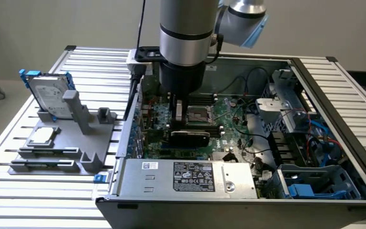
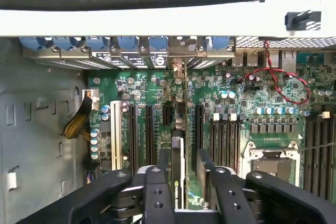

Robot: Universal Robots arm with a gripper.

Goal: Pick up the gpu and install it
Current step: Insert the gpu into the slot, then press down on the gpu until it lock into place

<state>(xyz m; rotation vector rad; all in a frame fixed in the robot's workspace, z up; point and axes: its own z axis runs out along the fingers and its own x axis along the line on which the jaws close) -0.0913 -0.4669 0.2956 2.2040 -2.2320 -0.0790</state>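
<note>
Wrist view: gpu [image 2: 178, 140] edge-on, upright along a motherboard [image 2: 236, 103] slot btwn pincer [image 2: 185, 167] fingers, which are apart, gap on one side. Exterior view: gpu's black shroud under pincer [image 1: 184, 125] inside PC case [image 1: 170, 210]; hard drive [image 1: 48, 95] & chip [image 1: 42, 137] in gray holder [image 1: 87, 157] on table [image 1: 87, 62].

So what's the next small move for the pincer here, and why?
Probably close the fingers on the gpu, staying in place. The gpu stands on edge on the motherboard between the fingers of the pincer, which look spread off it; a sideways move could knock it.
</note>
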